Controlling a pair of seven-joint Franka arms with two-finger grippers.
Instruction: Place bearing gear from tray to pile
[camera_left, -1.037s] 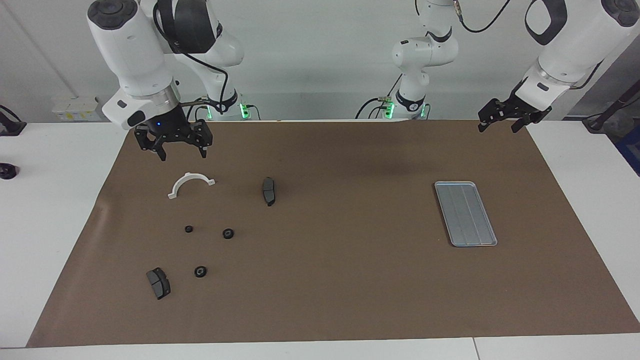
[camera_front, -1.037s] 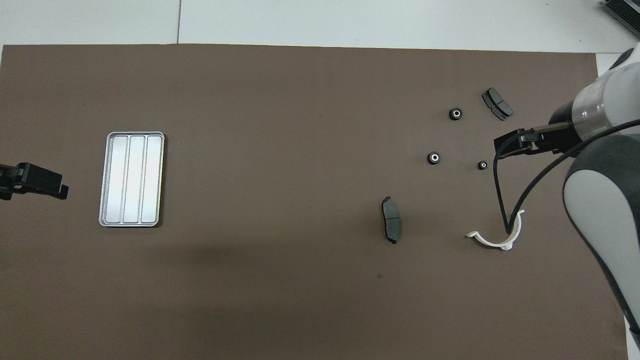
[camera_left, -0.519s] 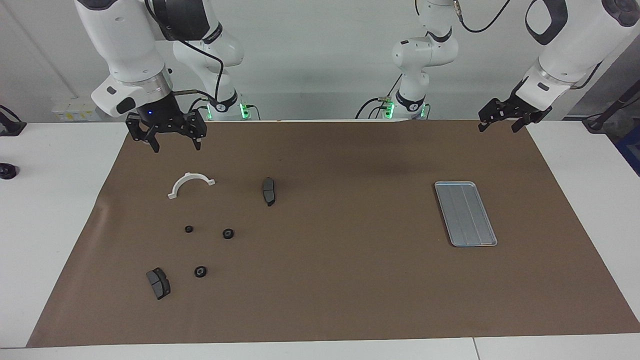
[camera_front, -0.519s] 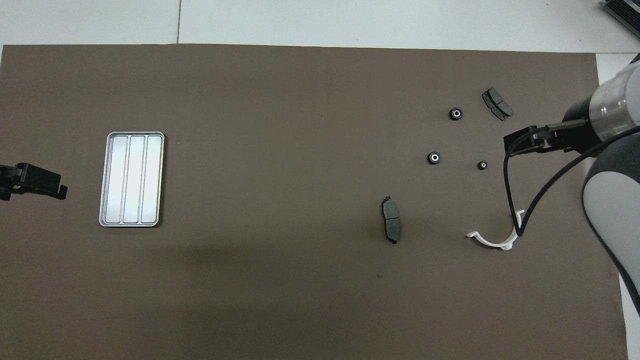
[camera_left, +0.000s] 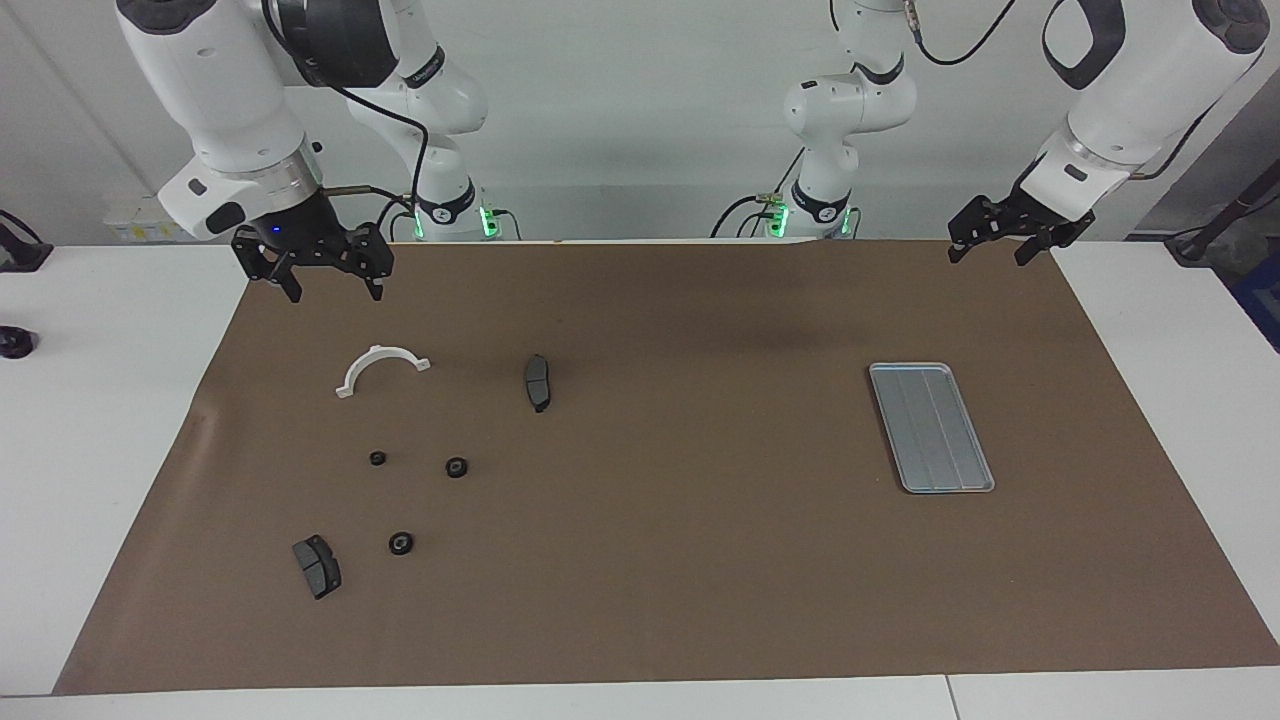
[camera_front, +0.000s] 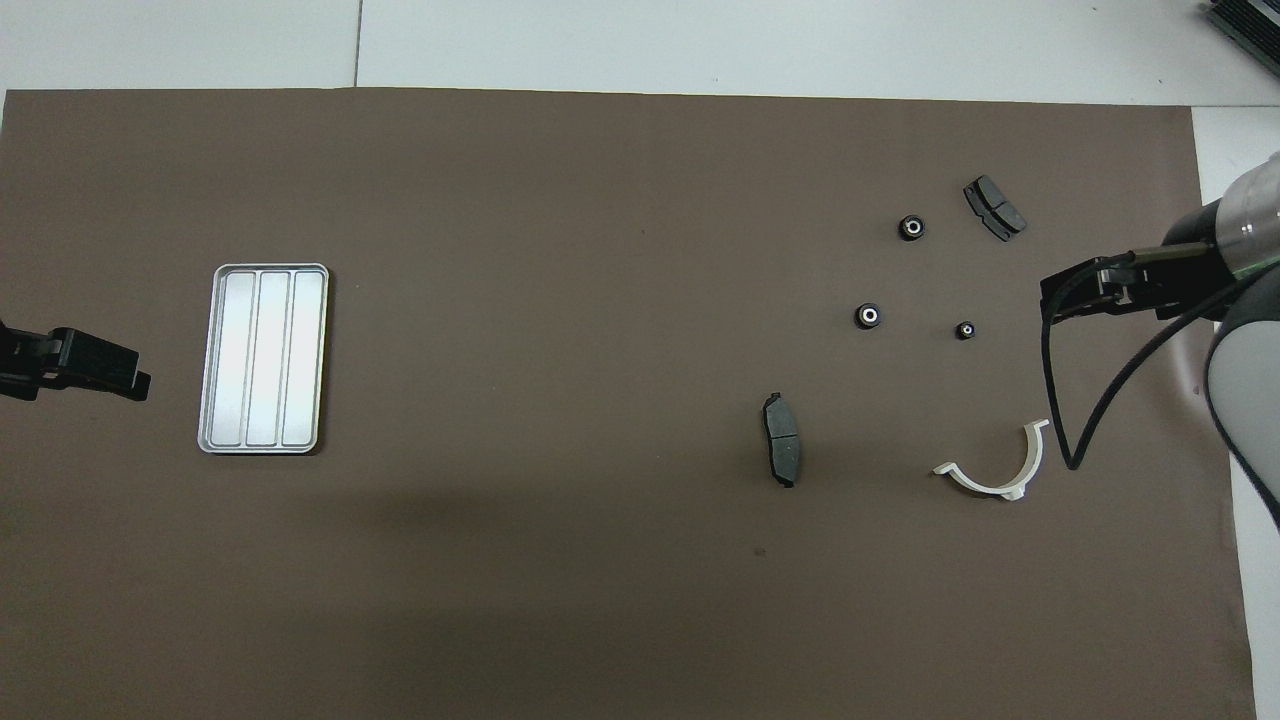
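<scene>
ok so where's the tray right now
The tray lies flat on the brown mat toward the left arm's end of the table, apart from the other parts, with nothing on it.

We see two white arms with rounded shells, dark grey joint caps and a silver ring at each wrist. Each black gripper, right (camera_left: 322, 274) and left (camera_left: 992, 240), has two fingers. Black cables loop along both arms. Green lights glow at both bases.
</scene>
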